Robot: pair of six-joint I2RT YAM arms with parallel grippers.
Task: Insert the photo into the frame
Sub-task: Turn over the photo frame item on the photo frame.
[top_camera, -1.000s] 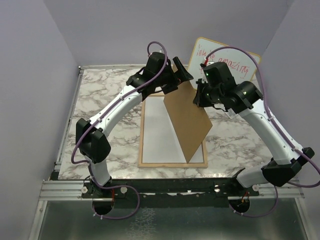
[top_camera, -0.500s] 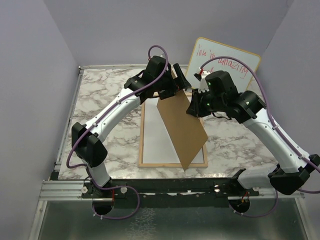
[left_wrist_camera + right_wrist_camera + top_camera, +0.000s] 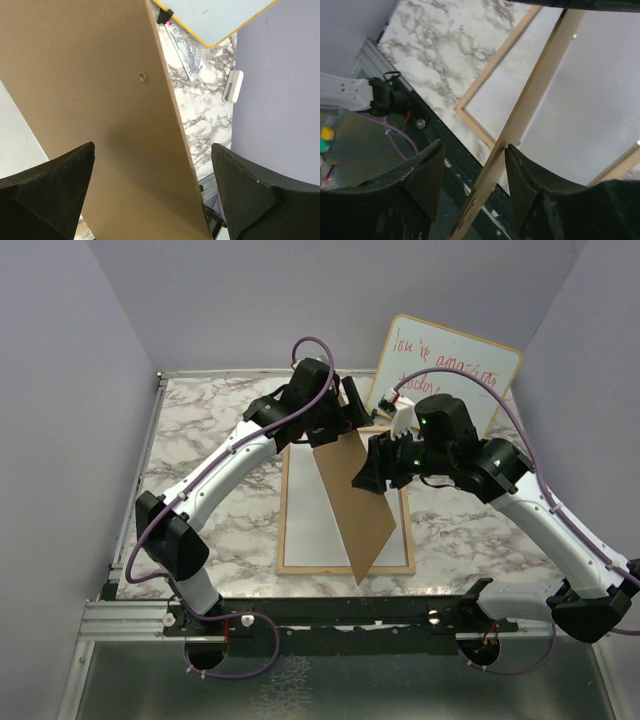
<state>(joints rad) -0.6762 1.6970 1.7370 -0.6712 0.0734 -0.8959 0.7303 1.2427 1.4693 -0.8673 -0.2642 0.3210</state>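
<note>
Since a second ago, swung in from three o'clock toward table centre: right tool [image 3: 366, 480], and with it the brown backing board [image 3: 362, 505], now steeper, its lower corner nearer six o'clock. Gone too from clenched to parted.

At six o'clock: both arm bases, on the rail along the near edge of the marble table [image 3: 215, 440].

Just beyond, at centre: frame [image 3: 281, 520], flat on the table, long sides running six to twelve o'clock, light wood rails around a pale inside. Cannot tell whether that pale sheet is pane or print, nor where the photo lies.

Over the frame: backing board on edge and tilted, lower corner down by the six o'clock rail, upper end up toward twelve.

At the board's three o'clock edge: right tool, released, fingers apart, thin board edge running between them, close against one finger and clear of the other.

Farther, at the board's twelve o'clock end: left tool [image 3: 152, 147], spread wide, grasping nothing, brown board face ahead of the fingers.

Farthest, at one o'clock: whiteboard [image 3: 450, 355] with red writing; clear protractor [image 3: 192, 50] on the marble by it; small white block [image 3: 233, 86] against the wall.
</note>
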